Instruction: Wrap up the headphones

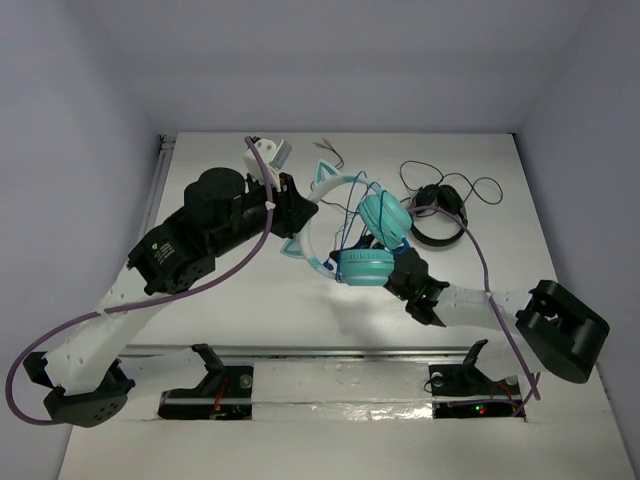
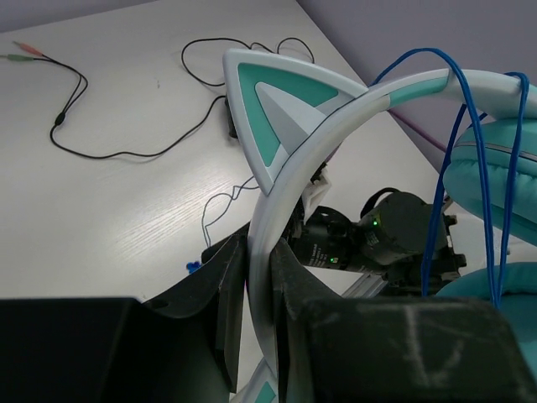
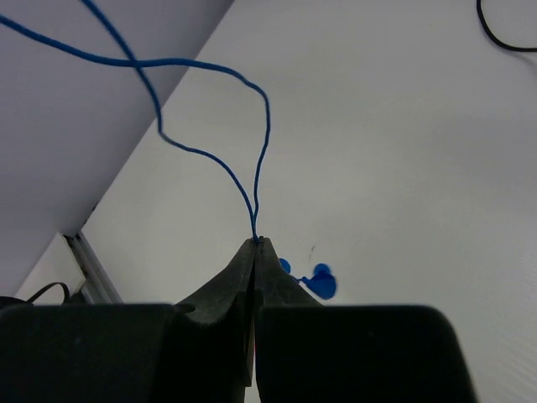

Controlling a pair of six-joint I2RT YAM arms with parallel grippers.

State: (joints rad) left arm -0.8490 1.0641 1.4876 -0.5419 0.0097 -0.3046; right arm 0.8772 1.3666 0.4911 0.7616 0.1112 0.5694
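Observation:
The teal headphones (image 1: 372, 240) are held up above the table's middle, with the two round ear cups stacked and the pale cat-ear headband (image 1: 322, 195) to their left. My left gripper (image 1: 298, 208) is shut on the headband (image 2: 281, 193); its fingers (image 2: 220, 285) clamp the band from both sides. The thin blue cable (image 2: 464, 159) loops several times over the band beside an ear cup (image 2: 503, 176). My right gripper (image 3: 256, 243) is shut on a doubled strand of the blue cable (image 3: 265, 143). In the top view its tips (image 1: 392, 268) sit just beside the lower ear cup.
Black headphones (image 1: 441, 216) with a loose black cable (image 1: 425, 175) lie at the back right. A second thin black cable (image 2: 126, 151) with coloured plugs (image 1: 327, 145) lies behind. A small blue plug hangs by my right gripper. White walls enclose three sides.

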